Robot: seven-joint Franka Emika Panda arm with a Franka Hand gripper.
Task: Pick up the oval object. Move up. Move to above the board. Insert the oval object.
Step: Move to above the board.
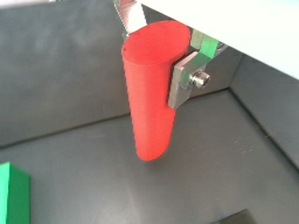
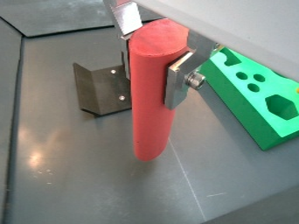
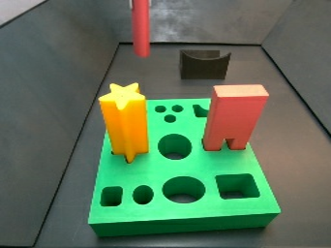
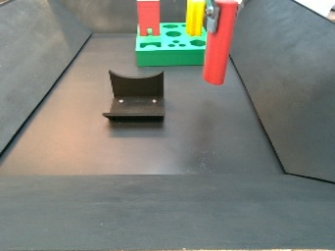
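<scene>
I can read no text, label, brand, number or sign anywhere: none on the oval object [image 2: 155, 87] held in my gripper [image 2: 152, 54] above the floor, none on the board [image 3: 188, 167], none on the fixture [image 4: 133, 95].

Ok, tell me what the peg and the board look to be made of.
The peg, shut in the claw above the floor: likely plastic, matte salmon-red, smooth, with faint fine ridges. The board: probably plastic too, uniform bright green, matte, with cleanly cut holes.
</scene>
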